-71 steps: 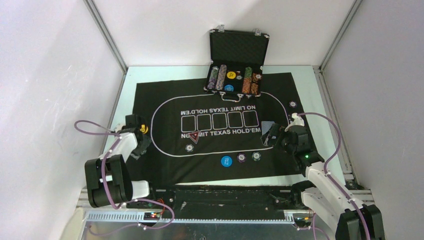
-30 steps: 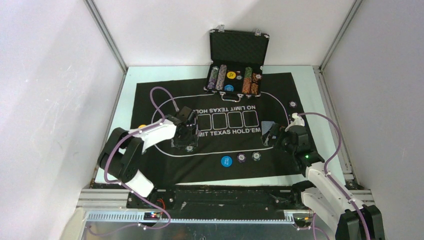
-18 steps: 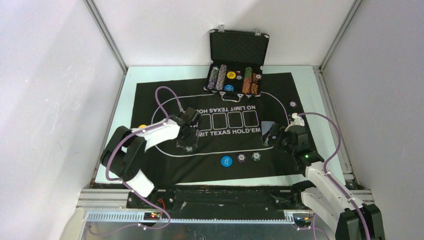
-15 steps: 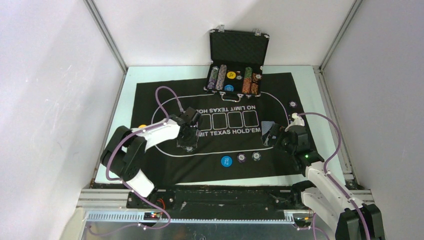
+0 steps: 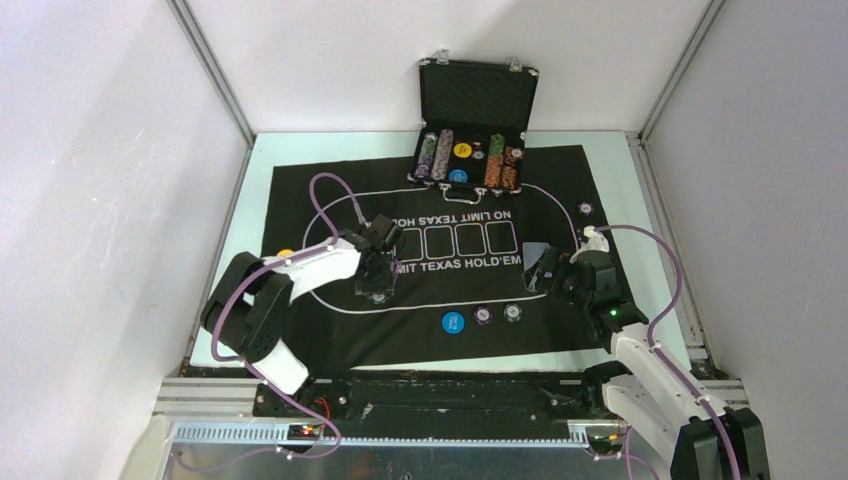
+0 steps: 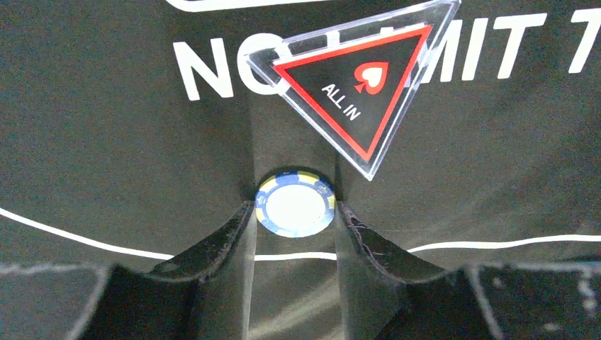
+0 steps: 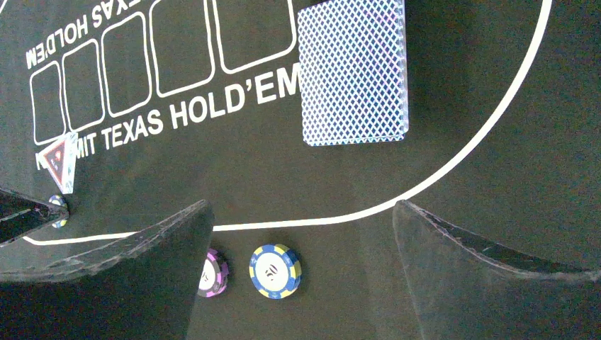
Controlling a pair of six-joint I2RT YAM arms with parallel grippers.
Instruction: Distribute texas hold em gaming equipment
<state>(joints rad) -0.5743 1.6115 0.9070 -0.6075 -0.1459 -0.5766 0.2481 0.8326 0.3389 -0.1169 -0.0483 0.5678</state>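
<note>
A blue-and-yellow chip (image 6: 295, 204) lies flat on the black felt mat (image 5: 330, 330), just below the clear "ALL IN" triangle (image 6: 354, 78). My left gripper (image 6: 294, 210) is down at the mat with one fingertip against each side of this chip; in the top view the gripper (image 5: 375, 285) covers it. My right gripper (image 7: 301, 204) is open and empty above the mat. The blue-backed card deck (image 7: 353, 71) lies just beyond it. A second blue-and-yellow chip (image 7: 275, 271) and a purple chip (image 7: 212, 273) lie below its fingers.
The open black case (image 5: 470, 130) with chip rows stands at the mat's far edge. A blue button (image 5: 453, 323) lies near the front, a yellow button (image 5: 286, 253) at the left, and a lone chip (image 5: 586, 209) at the far right.
My left arm swung from the mat's left edge, by the yellow button, in to the chip below the triangle and settled there. The right arm has not moved.
</note>
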